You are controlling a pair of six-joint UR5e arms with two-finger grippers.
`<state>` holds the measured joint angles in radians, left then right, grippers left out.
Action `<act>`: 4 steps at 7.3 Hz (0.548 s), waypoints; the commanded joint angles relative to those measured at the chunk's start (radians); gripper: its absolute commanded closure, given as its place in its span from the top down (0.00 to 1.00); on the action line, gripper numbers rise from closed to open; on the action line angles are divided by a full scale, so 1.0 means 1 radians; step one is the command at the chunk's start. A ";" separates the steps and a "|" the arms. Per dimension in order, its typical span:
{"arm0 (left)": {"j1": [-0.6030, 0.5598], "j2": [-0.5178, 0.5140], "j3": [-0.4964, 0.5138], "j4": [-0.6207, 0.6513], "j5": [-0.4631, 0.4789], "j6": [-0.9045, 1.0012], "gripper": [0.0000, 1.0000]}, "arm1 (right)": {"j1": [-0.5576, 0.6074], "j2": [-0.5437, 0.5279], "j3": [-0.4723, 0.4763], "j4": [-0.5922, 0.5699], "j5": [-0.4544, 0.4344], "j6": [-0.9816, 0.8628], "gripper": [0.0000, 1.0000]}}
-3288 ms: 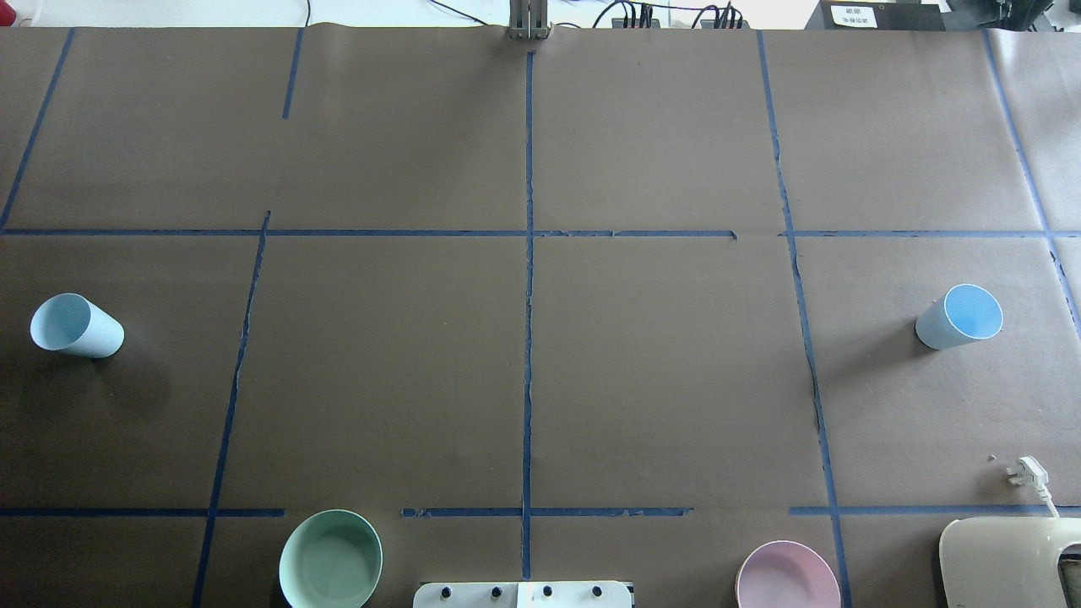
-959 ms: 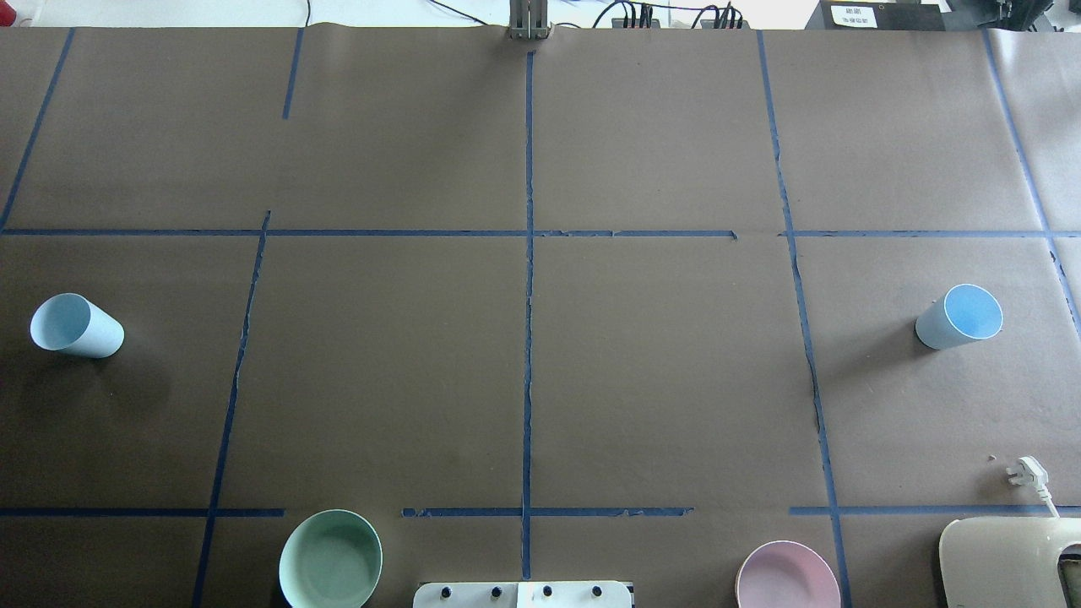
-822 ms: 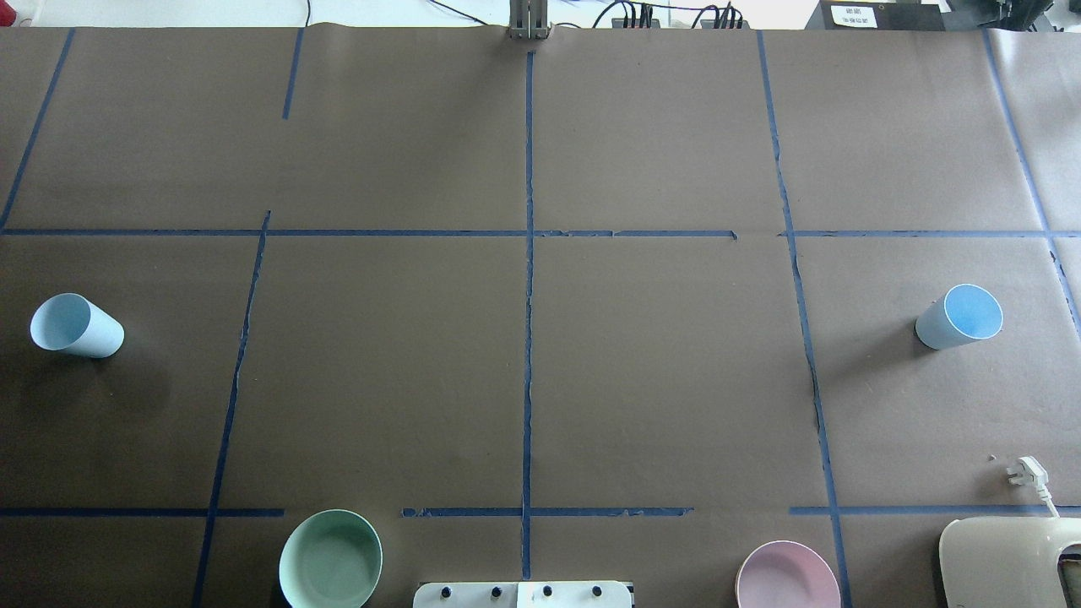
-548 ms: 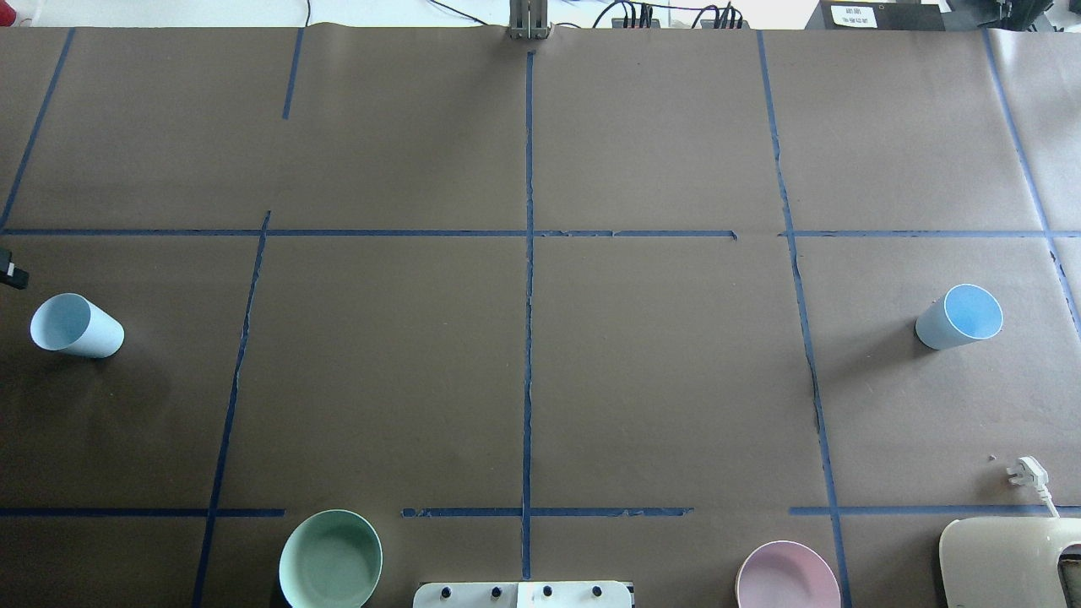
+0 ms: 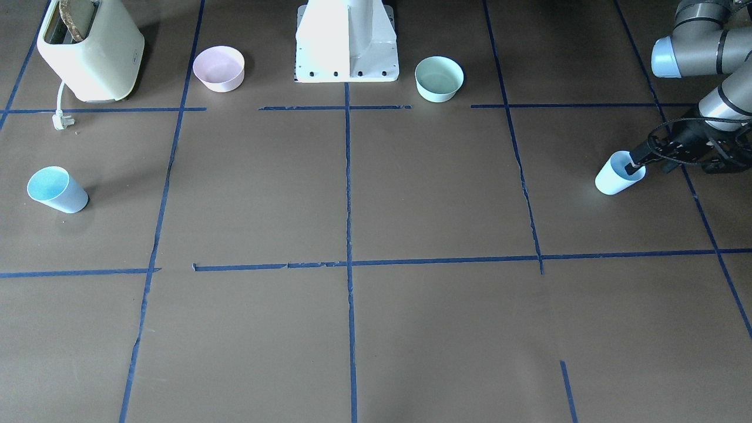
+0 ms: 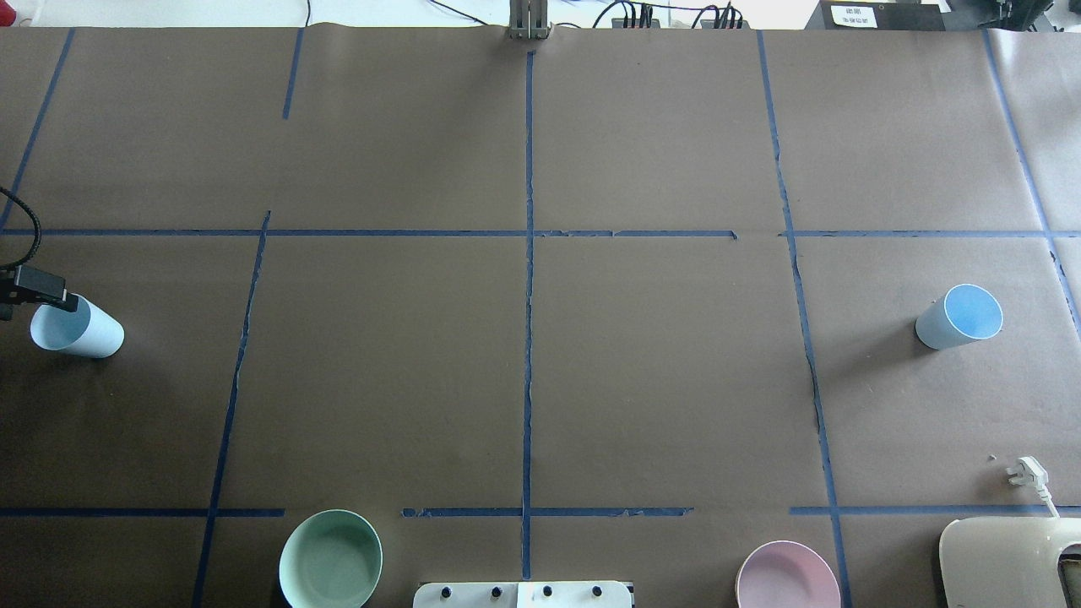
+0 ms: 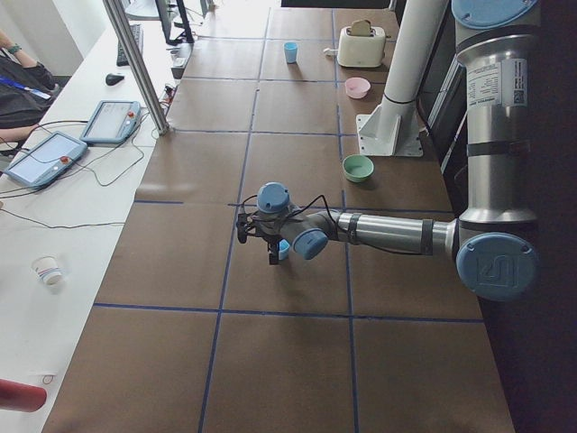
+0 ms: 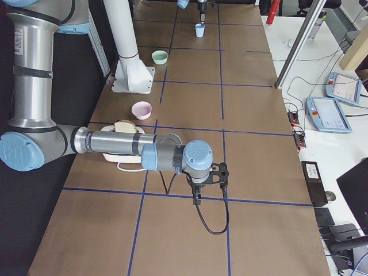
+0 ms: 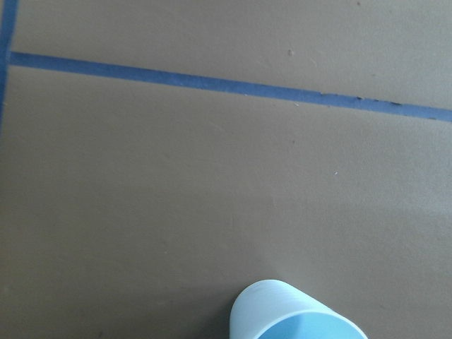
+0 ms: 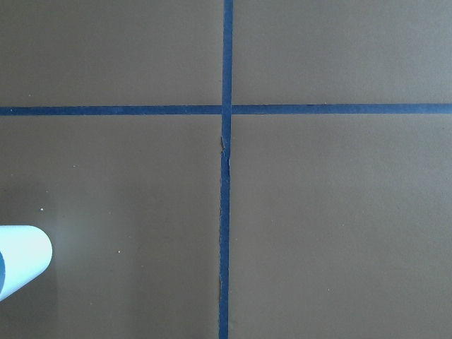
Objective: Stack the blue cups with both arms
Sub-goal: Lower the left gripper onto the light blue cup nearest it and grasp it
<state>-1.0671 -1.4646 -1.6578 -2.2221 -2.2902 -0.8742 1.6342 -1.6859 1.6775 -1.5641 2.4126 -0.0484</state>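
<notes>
One blue cup (image 6: 78, 328) stands upright at the table's left end; it also shows in the front view (image 5: 614, 178) and the left wrist view (image 9: 293, 316). My left gripper (image 6: 52, 295) hangs over this cup's rim (image 5: 635, 166); its jaws look apart, with nothing held. The other blue cup (image 6: 958, 317) stands alone at the right end, and shows in the front view (image 5: 57, 188) and at the edge of the right wrist view (image 10: 21, 261). My right gripper (image 8: 195, 199) shows only in the exterior right view, open and holding nothing.
A mint-green bowl (image 6: 330, 558) and a pink bowl (image 6: 787, 578) sit near the robot's white pedestal (image 5: 346, 41). A cream toaster (image 6: 1005, 561) with a loose white plug (image 6: 1025, 472) stands at the near right. Blue tape lines grid the brown table.
My left gripper has come in from the left edge and now reaches the left cup's rim. Both cups stand where they were.
</notes>
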 commanded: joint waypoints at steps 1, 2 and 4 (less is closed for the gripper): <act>0.012 0.009 0.004 -0.002 0.001 -0.002 1.00 | -0.001 0.000 0.001 0.001 -0.001 -0.001 1.00; 0.018 0.016 0.007 -0.002 0.001 0.000 1.00 | -0.001 0.002 0.001 0.001 -0.001 -0.001 1.00; 0.024 0.029 0.009 -0.001 0.003 0.001 0.89 | 0.001 0.002 0.002 0.001 -0.001 0.001 1.00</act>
<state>-1.0468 -1.4418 -1.6501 -2.2240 -2.2877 -0.8736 1.6346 -1.6846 1.6786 -1.5632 2.4115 -0.0481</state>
